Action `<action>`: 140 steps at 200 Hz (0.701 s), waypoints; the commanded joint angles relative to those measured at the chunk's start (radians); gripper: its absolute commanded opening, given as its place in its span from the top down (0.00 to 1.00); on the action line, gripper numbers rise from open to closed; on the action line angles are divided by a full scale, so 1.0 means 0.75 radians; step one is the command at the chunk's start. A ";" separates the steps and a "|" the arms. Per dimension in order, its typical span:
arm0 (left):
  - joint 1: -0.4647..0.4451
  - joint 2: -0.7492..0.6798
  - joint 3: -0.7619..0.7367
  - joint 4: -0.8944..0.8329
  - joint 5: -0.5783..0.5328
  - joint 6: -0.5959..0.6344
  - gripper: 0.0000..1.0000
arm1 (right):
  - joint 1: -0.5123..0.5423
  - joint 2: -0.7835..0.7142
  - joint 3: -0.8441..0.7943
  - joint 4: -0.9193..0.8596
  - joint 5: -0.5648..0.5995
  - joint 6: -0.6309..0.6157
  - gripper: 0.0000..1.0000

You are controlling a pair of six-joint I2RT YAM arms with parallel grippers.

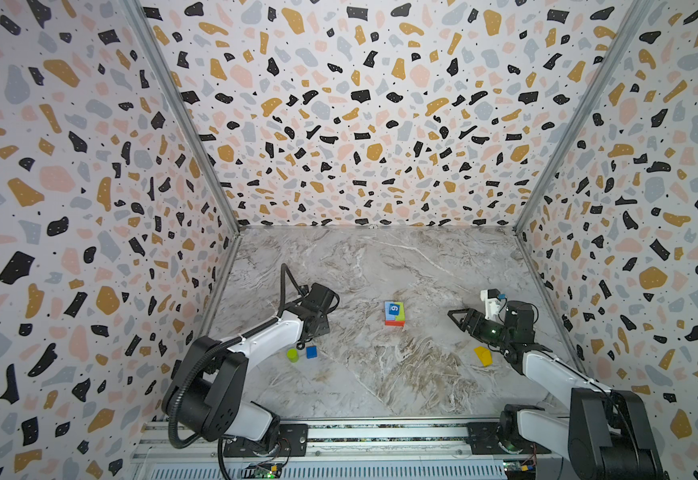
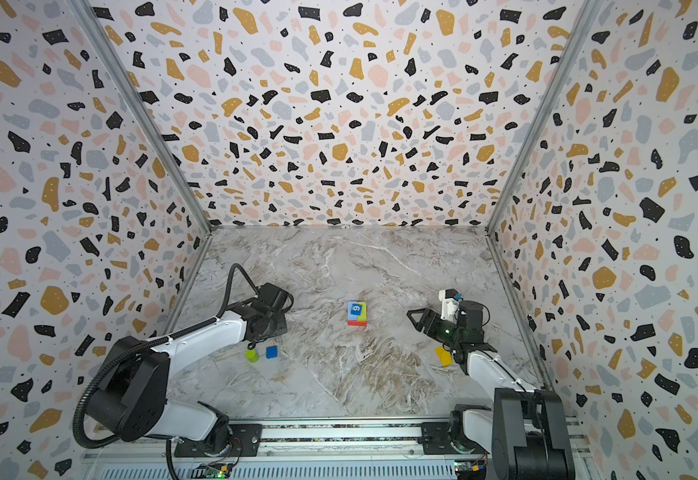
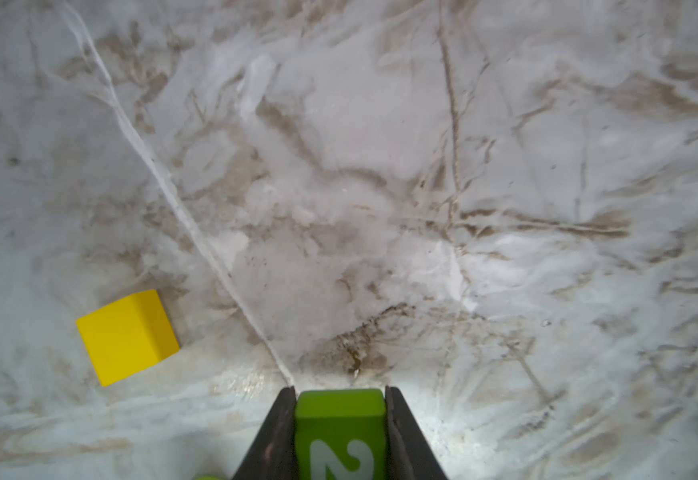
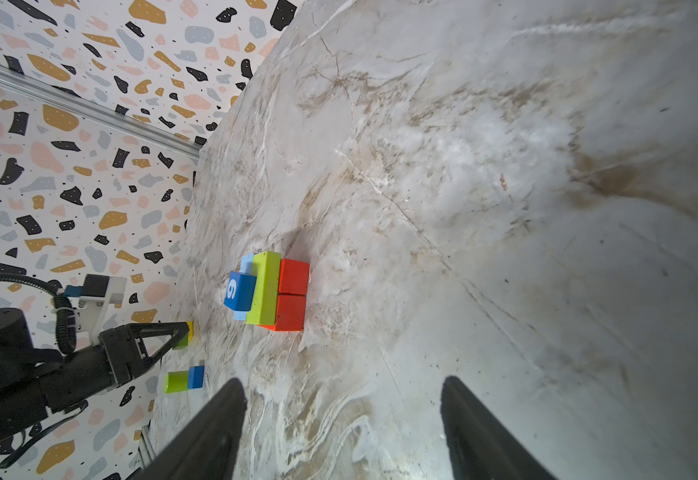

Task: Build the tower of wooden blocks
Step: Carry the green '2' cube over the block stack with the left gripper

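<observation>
We find left gripper (image 3: 341,391) clamped on green cube (image 3: 339,432) marked 2. Tower (image 1: 394,313) lies to its right, between arms. Right gripper (image 4: 341,381) jaws apart, empty.

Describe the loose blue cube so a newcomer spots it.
On the marble-patterned tabletop, find the lime wooden cylinder standing on the left. The small blue wooden cube sits just right of it. Unlike the numbered blue cube atop the central block stack, it shows no number.

free: table (image 1: 380,257) behind tower (image 1: 394,313) | obstacles: tower centre; lime cylinder (image 1: 292,354), blue cube (image 1: 311,352) left; yellow wedge (image 1: 483,355) right
</observation>
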 commanded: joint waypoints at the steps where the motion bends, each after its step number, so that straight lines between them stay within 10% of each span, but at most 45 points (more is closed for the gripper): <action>1: 0.005 -0.030 0.077 -0.077 0.013 0.085 0.73 | 0.007 0.012 0.019 0.034 -0.024 0.008 0.24; 140: -0.224 0.078 0.539 -0.299 -0.024 0.107 0.73 | -0.008 0.023 0.013 0.055 -0.061 0.020 0.24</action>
